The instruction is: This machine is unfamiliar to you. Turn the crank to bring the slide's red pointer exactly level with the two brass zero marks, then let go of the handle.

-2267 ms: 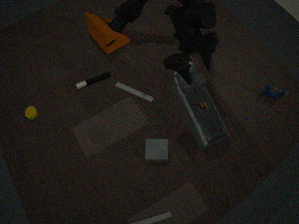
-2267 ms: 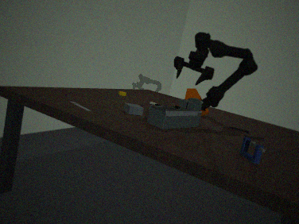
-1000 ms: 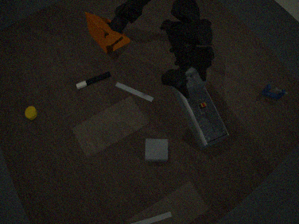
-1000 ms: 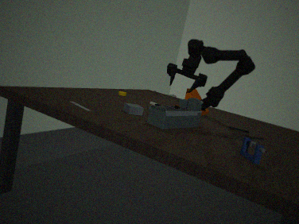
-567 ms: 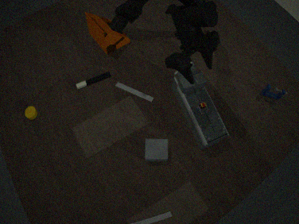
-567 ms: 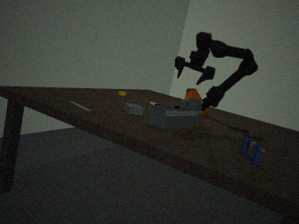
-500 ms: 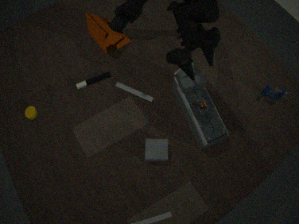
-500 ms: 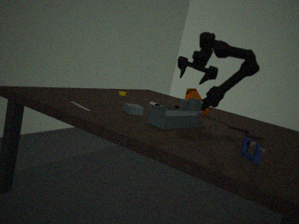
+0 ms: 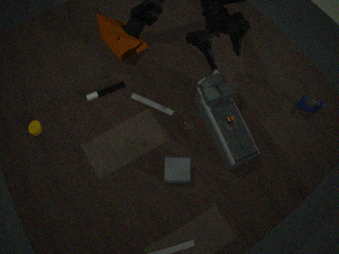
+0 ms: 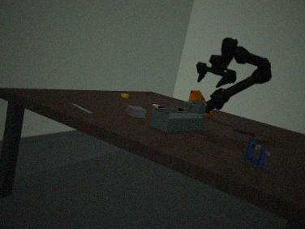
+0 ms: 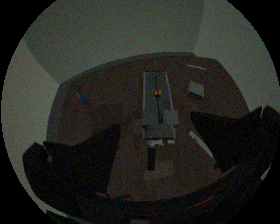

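Observation:
The machine, a long grey box, stands on the table with a raised block at the end nearer the arm. A small orange-red pointer sits at the slot along its top. The brass zero marks cannot be made out, so its level against them cannot be told. In the wrist view a dark bar shows beyond the machine's near end; whether it is the crank handle is unclear. My gripper is open and empty, above the table near the machine's raised end.
A grey block and a pale strip lie beside the machine. A blue bracket is on its other side. An orange wedge stands by the arm; a yellow disc lies farther off.

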